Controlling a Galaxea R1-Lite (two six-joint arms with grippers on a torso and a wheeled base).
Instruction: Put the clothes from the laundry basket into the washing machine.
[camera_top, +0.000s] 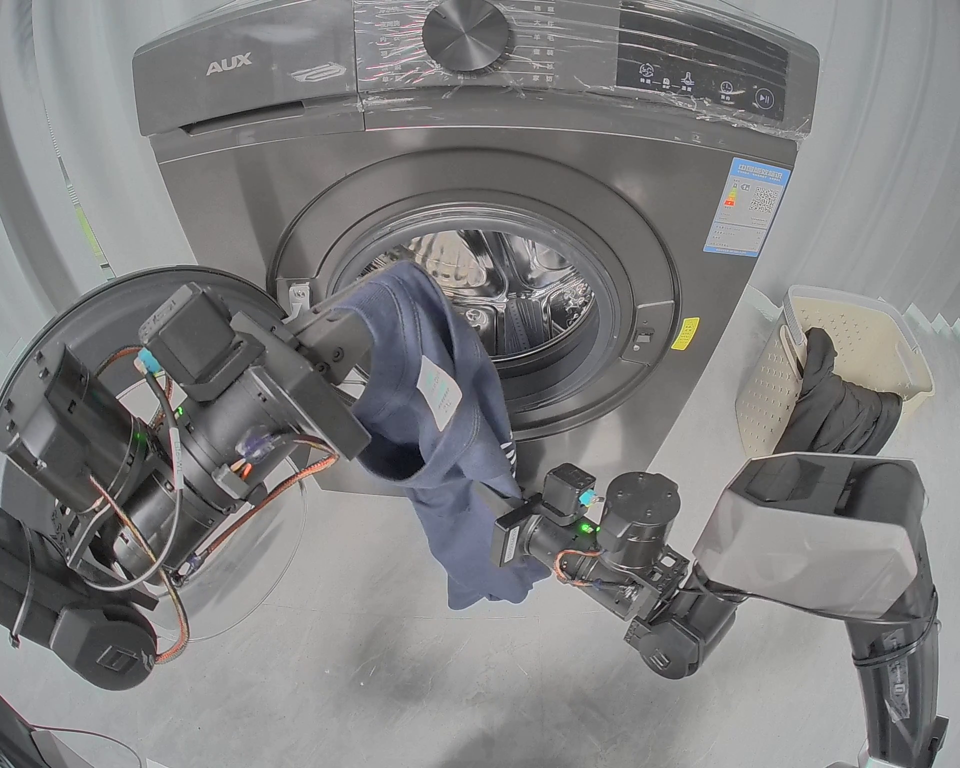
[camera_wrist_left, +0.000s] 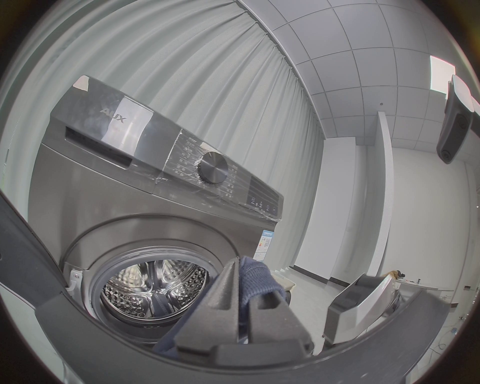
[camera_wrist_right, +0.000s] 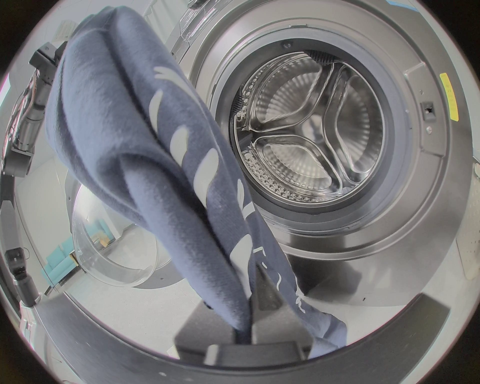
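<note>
A navy shirt with a white label hangs in front of the washing machine's open drum. My left gripper is shut on the shirt's upper edge, just left of the drum opening. In the left wrist view the navy cloth is bunched between the fingers. My right gripper is shut on a lower part of the shirt, below the opening. The right wrist view has the shirt rising from the pads, with the bare steel drum behind it.
The machine's round door stands swung open on the left, behind my left arm. A beige laundry basket sits on the floor to the right of the machine, with a black garment draped over its rim. Grey floor lies in front.
</note>
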